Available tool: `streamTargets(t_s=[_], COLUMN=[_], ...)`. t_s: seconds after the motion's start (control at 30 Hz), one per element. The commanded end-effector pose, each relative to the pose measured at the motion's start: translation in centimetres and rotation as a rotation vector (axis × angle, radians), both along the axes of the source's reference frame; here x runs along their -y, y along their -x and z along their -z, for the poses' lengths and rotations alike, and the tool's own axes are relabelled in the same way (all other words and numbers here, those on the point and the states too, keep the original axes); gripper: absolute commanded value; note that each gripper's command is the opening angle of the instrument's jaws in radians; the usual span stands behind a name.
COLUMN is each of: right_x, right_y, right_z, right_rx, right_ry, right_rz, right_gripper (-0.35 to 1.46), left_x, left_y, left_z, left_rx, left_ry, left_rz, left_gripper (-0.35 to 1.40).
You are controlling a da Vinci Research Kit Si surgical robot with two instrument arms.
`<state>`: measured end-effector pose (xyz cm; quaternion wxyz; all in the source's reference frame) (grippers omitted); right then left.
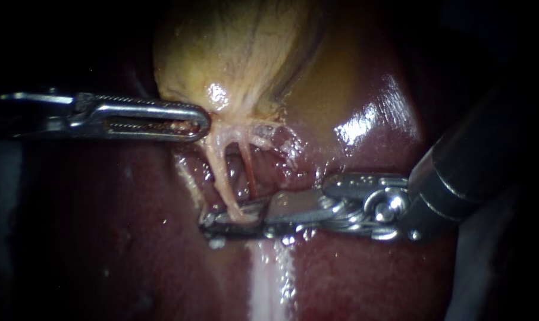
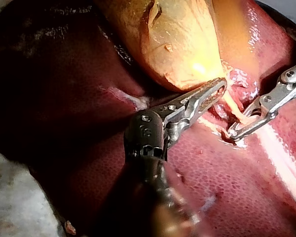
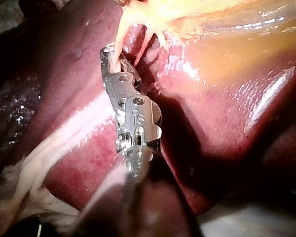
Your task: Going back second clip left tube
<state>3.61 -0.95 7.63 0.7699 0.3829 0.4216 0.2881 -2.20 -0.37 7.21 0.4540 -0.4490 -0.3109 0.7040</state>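
**Endoscope view, with both wrist views.** The liver (image 1: 364, 261) is lying exposed, and the gallbladder (image 1: 240, 47) is resting on it toward its far edge.

I am holding the hand of my left instrument (image 1: 201, 122) closed on the gallbladder's lower edge. Its two jaws are lying almost together, with pale tissue pinched at their tips. As I judge it, this pull is drawing the gallbladder away from the liver. That is making the two tubes under it stand out taut and apart rather than lie slack on the liver's surface.

The left tube (image 1: 222, 175), the paler one, is running from the gallbladder's lower edge down to the liver. The other tube (image 1: 250, 172), redder, is lying just beside it.

The hand of my right instrument (image 1: 213, 224) is sitting at the left tube's lower end, close against the liver. Its two jaws are meeting at their tips, and the tube is passing between them, so I am reading the hand as closed on the left tube. The shaft is slanting up to the right from the wrist, but the hand is lying crosswise to the tube, which is letting the jaws take the tube squarely.

I cannot tell a clip apart from the metal of the jaws. A pale streak (image 1: 269, 279) is running along the liver from under this hand toward the near edge.

Going back calls first for this hand to be opening clear of the tube. If it were drawn away while closed, it would be dragging the taut tube with it.
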Motion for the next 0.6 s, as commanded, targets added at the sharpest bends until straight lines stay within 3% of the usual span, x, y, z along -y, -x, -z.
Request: streamTargets(t_s=[0.03,0.33,0.43,0.5,0.6], right_x=[0.00,0.00,-0.01,-0.02,-0.03], right_y=[0.00,-0.01,-0.03,-0.05,-0.06], right_z=[0.00,-0.01,-0.01,-0.02,-0.03], right_rx=[0.000,-0.010,-0.058,-0.073,-0.090], right_ry=[0.001,-0.033,0.017,0.053,0.100], right_rz=[0.000,-0.007,-0.005,0.006,0.025], right_gripper=[-0.35,-0.30,0.24,0.38,0.45], left_x=[0.00,0.01,0.01,0.01,0.02], left_y=[0.00,-0.02,-0.03,-0.04,-0.04], left_z=[0.00,-0.01,-0.01,-0.02,-0.02], left_rx=[0.000,0.001,0.001,0.001,0.001], left_ry=[0.000,0.001,0.001,0.001,0.002], left_rz=[0.000,-0.001,-0.002,-0.002,-0.002], left_gripper=[-0.35,-0.35,-0.35,-0.35,-0.35])
